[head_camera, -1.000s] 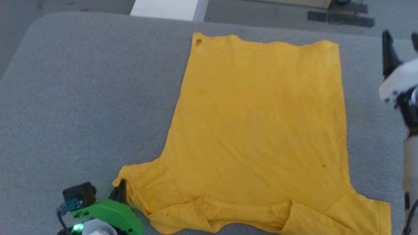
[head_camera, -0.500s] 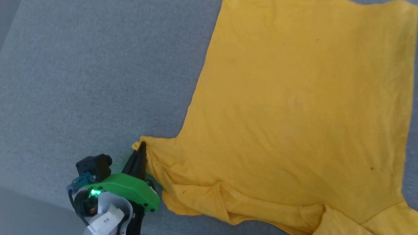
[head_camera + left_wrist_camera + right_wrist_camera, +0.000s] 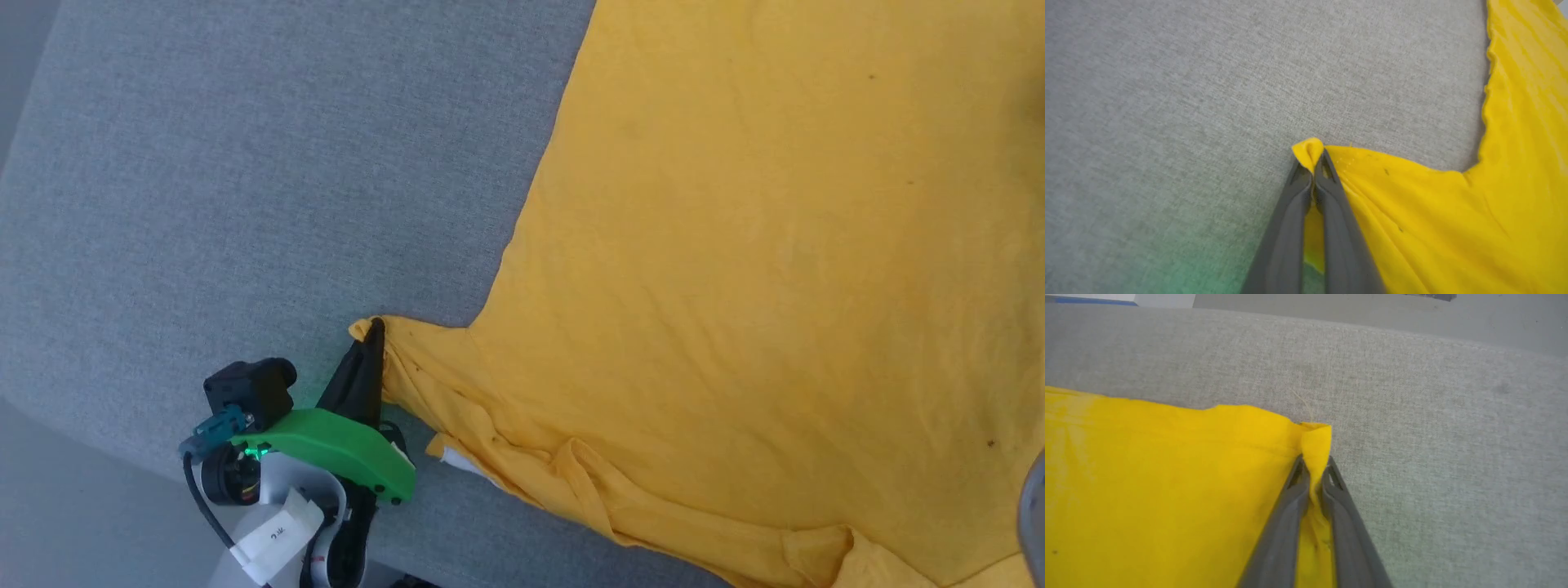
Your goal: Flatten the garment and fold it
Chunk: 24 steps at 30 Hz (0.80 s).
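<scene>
Both left claw (image 3: pixel 1312 163) and right claw (image 3: pixel 1314 466) pinch garment (image 3: pixel 775 286) corners — far edges cropped.

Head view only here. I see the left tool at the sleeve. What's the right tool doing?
Observer: The right tool is shut on a hem corner of the shirt.
Operator: Much cloth in it?
Observer: Only a small flap pokes past its fingers.
Operator: And the left grip, up close?
Observer: The left tool is shut on the tip of the sleeve, with a small fold showing beyond it.
</scene>
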Tool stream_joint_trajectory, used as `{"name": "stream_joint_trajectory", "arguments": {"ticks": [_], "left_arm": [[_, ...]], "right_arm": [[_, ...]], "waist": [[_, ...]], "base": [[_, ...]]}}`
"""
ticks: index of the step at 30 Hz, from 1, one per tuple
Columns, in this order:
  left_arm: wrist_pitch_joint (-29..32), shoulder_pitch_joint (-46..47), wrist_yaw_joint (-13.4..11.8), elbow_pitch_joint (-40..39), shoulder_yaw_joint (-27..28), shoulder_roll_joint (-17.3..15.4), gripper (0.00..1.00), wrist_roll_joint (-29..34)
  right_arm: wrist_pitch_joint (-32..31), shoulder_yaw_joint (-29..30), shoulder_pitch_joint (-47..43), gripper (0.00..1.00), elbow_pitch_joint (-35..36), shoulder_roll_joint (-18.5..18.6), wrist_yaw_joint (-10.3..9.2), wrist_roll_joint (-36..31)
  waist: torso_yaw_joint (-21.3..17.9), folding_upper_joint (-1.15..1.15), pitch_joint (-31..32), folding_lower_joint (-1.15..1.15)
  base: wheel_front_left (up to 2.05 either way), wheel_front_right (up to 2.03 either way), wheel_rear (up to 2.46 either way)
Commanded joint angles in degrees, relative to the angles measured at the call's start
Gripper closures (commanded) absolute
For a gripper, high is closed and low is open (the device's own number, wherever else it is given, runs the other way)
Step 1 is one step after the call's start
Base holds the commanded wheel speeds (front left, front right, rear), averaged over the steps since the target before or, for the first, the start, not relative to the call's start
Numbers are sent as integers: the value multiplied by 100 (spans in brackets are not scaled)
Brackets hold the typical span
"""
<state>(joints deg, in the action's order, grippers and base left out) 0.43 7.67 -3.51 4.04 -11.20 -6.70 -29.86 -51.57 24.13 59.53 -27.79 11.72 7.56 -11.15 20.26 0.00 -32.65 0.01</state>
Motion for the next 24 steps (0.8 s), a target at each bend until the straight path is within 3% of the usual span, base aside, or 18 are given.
{"name": "stream_joint_trajectory", "arguments": {"ticks": [1, 9, 13, 15, 18, 19, 24], "left_arm": [[139, -84, -73, 342, 5, -26, 100, -9], [187, -512, -226, 309, 196, -314, 100, -5], [320, -830, -346, 109, 297, -475, 100, -15], [399, -981, -399, -29, 333, -550, 100, -15], [478, -1164, -477, -240, 371, -626, 100, -7], [575, -1315, -550, -435, 372, -663, 100, -3], [691, -1462, -637, -655, 352, -694, 100, 6]], "right_arm": [[234, 25, -238, 100, 22, -38, -8, -13], [3572, -265, -1633, 100, 358, -248, -8, 578], [4708, -196, -2399, 100, 536, -370, -8, 803], [4991, -46, -2737, 100, 683, -436, -8, 901], [5103, 224, -3197, 100, 984, -495, -8, 985], [4719, 580, -3730, 100, 1377, -584, -8, 1033], [3242, 1166, -4545, 100, 1981, -788, -8, 1181]], "waist": [[-84, 0, 193, -1], [-536, 0, 1211, -1], [-873, 0, 1680, -1], [-1032, 0, 1856, -1], [-1239, 0, 2038, -1], [-1412, 0, 2149, -1], [-1611, 0, 2212, -1]], "base": [[0, 0, 0], [0, 0, 0], [0, 0, 0], [0, 0, 0], [0, 0, 0], [0, 0, 0], [0, 0, 0]]}}
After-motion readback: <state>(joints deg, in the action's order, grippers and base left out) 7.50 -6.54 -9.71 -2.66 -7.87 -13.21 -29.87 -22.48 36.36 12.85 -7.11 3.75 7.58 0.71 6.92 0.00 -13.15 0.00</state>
